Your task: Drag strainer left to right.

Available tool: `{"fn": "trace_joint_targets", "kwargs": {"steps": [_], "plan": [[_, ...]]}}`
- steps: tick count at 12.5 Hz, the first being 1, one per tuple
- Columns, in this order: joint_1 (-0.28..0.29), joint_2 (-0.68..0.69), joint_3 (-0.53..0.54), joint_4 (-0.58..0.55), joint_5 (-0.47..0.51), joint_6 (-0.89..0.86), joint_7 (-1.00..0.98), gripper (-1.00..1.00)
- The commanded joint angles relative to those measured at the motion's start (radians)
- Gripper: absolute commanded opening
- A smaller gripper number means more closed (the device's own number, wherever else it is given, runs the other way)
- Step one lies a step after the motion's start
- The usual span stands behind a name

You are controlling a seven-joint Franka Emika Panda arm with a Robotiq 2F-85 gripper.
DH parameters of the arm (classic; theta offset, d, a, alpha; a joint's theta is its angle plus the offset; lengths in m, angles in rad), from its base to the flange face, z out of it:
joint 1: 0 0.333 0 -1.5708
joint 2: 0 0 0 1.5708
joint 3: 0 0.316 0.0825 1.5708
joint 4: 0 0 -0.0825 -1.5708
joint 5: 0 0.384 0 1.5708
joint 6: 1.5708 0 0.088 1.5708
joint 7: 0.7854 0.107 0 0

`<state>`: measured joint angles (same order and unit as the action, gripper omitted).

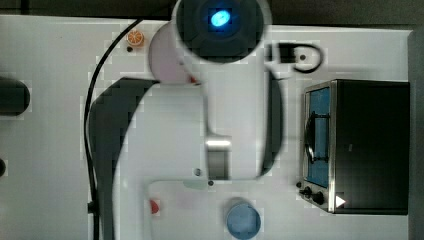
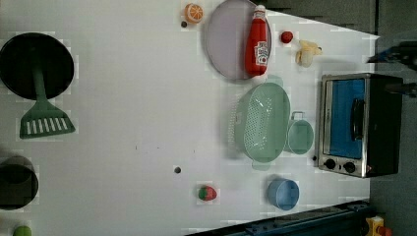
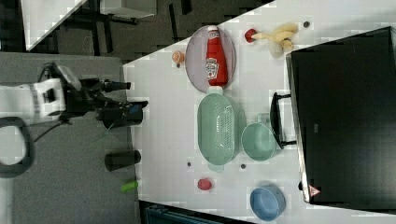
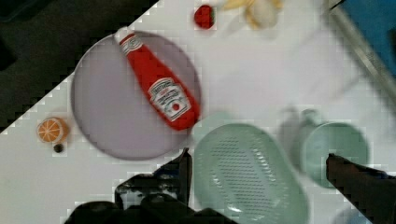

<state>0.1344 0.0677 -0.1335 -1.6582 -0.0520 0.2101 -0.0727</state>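
Strainer point(image 4: 250, 175) lies below our wide-open fingers point(image 4: 257, 172), touching the green cup point(image 4: 334, 151), ketchup plate point(image 4: 107, 121) just beside, oven point(image 2: 356, 125) beyond. We judge dragging may shove the cup or snag the plate.

- Plate point(image 2: 226, 44): lilac, at the left view's top centre, with a ketchup bottle point(image 2: 257, 42) lying on its right side.
- Orange slice point(image 2: 193, 13): just left of the plate in the left view.
- Banana point(image 2: 307, 52): upper right of the left view, a small red fruit point(image 2: 286, 37) near it.
- Toaster oven point(image 2: 356, 125): at the left view's right edge, door blue.
- Green cup point(image 2: 300, 136): just beside the oven's door.
- Blue bowl point(image 2: 283, 193): lower right of the left view.
- Strawberry point(image 2: 207, 192): lower centre.
- Green spatula point(image 2: 44, 118): far left, its handle over a black pan point(image 2: 19, 61).
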Motion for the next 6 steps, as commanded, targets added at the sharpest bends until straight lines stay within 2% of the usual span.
{"fn": "trace_joint_targets", "kwargs": {"steps": [1, 6], "plan": [[-0.018, -0.006, -0.019, 0.059, 0.016, -0.109, -0.116, 1.00], [-0.018, -0.009, -0.023, 0.070, 0.019, -0.170, -0.119, 1.00]]}}
